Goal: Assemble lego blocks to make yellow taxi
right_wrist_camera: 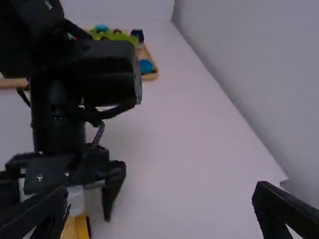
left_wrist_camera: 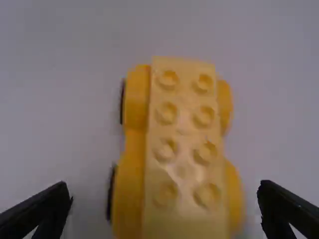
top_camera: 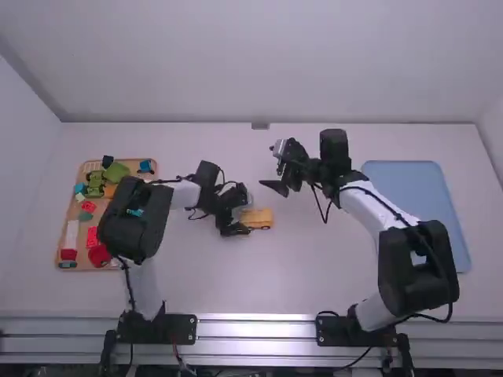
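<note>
**Car (top_camera: 258,219) at risk from an off-centre squeeze**

The car sits on the table (top_camera: 306,275). The left gripper (left_wrist_camera: 165,199) is spread over it, gripping nothing; closing off-centre could shove the car askew. A smaller risk: the right gripper (right_wrist_camera: 160,199), also spread and empty, is beyond the car and close enough to bump its partner if brought in carelessly. Least, a piece pressed on out of line would seat crookedly.

Counts: one table; two arms (top_camera: 137,224) (top_camera: 413,267); two trays, blue (top_camera: 409,196) right of the car, wooden (top_camera: 72,206) left of it, its many pieces too jumbled to number surely; two grippers; one car; one pale block (left_wrist_camera: 184,149) atop it; two wheels (left_wrist_camera: 110,194) visible along one side; eight studs (left_wrist_camera: 167,113).
</note>
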You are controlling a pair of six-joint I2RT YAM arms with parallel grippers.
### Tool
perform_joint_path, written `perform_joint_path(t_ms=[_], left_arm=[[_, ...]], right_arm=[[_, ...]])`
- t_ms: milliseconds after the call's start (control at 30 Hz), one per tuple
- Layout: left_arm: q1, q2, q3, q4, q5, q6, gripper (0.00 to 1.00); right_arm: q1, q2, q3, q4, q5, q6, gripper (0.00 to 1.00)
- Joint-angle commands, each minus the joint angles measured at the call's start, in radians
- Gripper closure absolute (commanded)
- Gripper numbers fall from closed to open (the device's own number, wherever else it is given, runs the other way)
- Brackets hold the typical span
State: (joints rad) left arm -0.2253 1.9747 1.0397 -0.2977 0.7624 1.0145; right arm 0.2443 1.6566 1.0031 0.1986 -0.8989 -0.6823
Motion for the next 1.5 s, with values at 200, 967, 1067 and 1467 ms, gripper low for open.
perform_joint_path(t_ms=[200,967,1067,1467], left_arm=[[0.06,-0.207,0.312,-0.513,-0.23,-0.283,0.01],[0.069,-0.619,0.224,-0.398,-1.085,-1.383,0.01],[0.063,-0.788,0.095,-0.386,-1.195,-1.477,0.01],[0.103,-1.133,0.016,-0.548,-1.336,-1.676,0.01]], right_arm=[[0.01,-0.009,0.011,-0.015,-0.097,0.028,0.01],[0.016,0.006,0.05,0.405,-0.282,0.512,0.01],[0.061,0.006,0.084,0.324,-0.271,0.457,0.01],[0.166,0.006,0.225,-0.003,-0.116,0.257,0.01]])
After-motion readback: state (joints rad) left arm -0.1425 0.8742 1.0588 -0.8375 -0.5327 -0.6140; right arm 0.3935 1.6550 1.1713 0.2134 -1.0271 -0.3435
